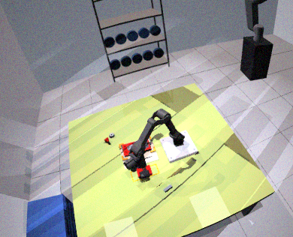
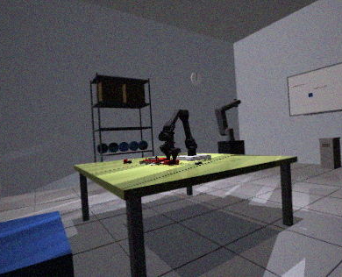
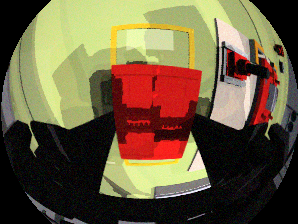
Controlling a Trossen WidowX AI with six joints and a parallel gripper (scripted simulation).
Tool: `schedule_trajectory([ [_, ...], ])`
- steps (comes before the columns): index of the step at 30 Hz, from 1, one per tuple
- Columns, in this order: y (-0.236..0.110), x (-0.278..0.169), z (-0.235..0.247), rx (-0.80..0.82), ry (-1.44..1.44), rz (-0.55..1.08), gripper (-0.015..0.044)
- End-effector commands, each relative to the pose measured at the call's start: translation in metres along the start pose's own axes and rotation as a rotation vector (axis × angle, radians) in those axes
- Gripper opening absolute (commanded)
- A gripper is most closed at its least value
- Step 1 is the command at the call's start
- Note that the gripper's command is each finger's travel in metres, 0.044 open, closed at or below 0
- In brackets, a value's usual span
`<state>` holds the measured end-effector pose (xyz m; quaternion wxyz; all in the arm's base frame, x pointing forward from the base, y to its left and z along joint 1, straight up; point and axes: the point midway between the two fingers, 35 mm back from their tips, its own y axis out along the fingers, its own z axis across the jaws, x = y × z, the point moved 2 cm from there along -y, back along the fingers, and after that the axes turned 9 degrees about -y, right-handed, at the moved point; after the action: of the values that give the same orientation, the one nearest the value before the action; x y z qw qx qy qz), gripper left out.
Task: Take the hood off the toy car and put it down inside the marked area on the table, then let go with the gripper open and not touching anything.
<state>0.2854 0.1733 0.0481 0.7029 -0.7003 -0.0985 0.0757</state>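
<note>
Over the yellow-outlined marked area, hand clamped on red hood, toy car beside.

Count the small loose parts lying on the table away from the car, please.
3. A red piece and a dark wheel lie together left of the car; a grey bar lies in front of the arm's white base plate. The arm may hide more.

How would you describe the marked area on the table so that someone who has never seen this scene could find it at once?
Start at the yellow-green table and find the arm's white base plate. Left of it lies the toy car; the marked area sits just in front of that, below the gripper shut on the red hood. It alone is an outlined yellow rectangle, flat on the tabletop.
</note>
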Motion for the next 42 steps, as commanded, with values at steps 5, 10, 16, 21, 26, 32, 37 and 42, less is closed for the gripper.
schedule_trajectory([
  [5,0.001,0.000,0.000,0.000,0.000,0.000,0.0079],
  [10,0.001,0.000,0.000,0.000,0.000,0.000,0.0210],
  [16,0.001,0.000,0.000,0.000,0.000,0.000,0.0368],
  [21,-0.013,0.001,0.000,0.001,0.000,0.000,0.0440],
  [26,-0.067,0.001,0.000,0.004,0.000,0.002,0.0440],
  [32,-0.070,0.000,0.000,0.004,0.000,0.002,0.0440],
  [37,-0.070,0.000,0.000,0.004,0.000,0.002,0.0440],
  [42,-0.070,0.000,0.000,0.004,0.000,0.002,0.0440],
])
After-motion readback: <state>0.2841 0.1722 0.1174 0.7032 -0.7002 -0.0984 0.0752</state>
